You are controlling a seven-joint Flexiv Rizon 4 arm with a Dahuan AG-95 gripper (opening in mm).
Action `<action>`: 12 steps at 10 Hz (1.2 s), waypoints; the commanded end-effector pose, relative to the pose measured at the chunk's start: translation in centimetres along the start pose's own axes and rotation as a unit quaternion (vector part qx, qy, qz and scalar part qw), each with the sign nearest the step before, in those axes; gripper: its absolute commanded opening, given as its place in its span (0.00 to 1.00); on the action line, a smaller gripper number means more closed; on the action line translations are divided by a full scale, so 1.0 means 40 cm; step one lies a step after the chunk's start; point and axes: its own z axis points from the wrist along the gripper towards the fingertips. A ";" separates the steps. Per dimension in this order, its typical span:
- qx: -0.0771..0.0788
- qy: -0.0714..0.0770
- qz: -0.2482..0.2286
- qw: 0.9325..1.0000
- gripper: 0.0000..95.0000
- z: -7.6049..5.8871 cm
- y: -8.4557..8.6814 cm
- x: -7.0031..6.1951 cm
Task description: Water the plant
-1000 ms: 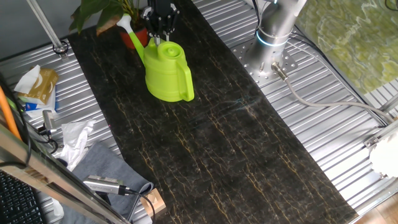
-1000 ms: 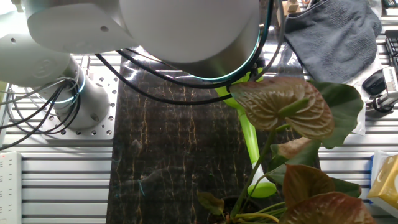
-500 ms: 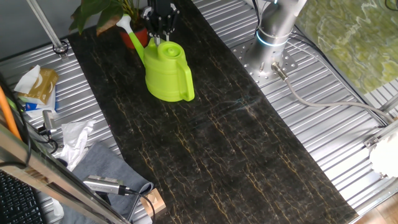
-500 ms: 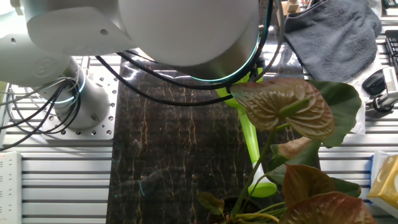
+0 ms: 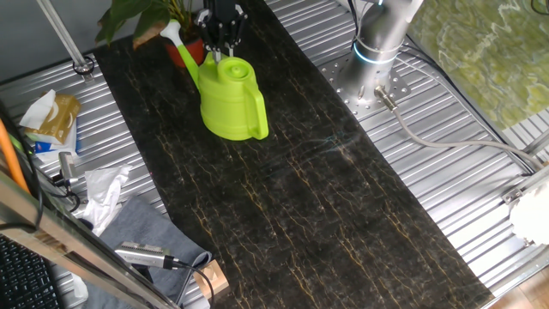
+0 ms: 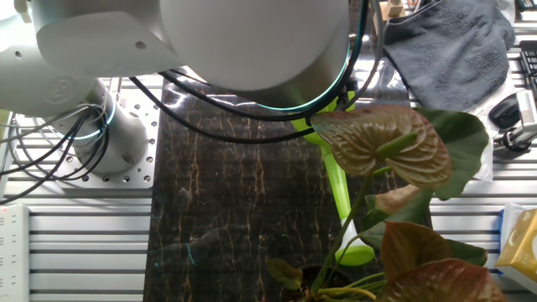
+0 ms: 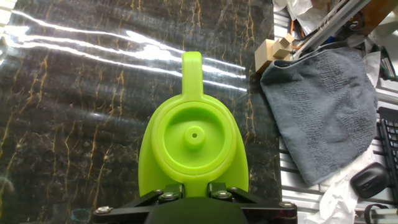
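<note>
The plant (image 5: 141, 15) with broad dark green leaves stands in a red-orange pot (image 5: 194, 49) at the far end of the dark marbled mat; its leaves fill the lower right of the other fixed view (image 6: 382, 138). A lime-green watering can (image 5: 230, 99) hangs from my gripper above the mat just in front of it, its spout (image 6: 340, 184) reaching up among the leaves. My gripper (image 5: 221, 50) is directly above the can, shut on the grip at its top, beside the lid. In the hand view the gripper (image 7: 191, 189) has the green grip between its fingers, above the can's round lid (image 7: 194, 137) and handle (image 7: 192, 71).
A grey cloth (image 7: 323, 106) and a wooden block (image 7: 273, 53) lie beside the mat. Crumpled paper and a bag (image 5: 53, 116) sit on the ribbed metal table at the left. The arm's base (image 5: 377, 51) stands at the right. A slanted metal pole (image 5: 64, 34) stands by the plant.
</note>
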 end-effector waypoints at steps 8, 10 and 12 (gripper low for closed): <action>-0.002 0.000 -0.008 1.000 0.00 -0.006 0.008 0.008; -0.004 0.007 -0.005 1.000 0.00 -0.006 0.008 0.008; -0.007 0.010 0.002 1.000 0.00 -0.006 0.008 0.008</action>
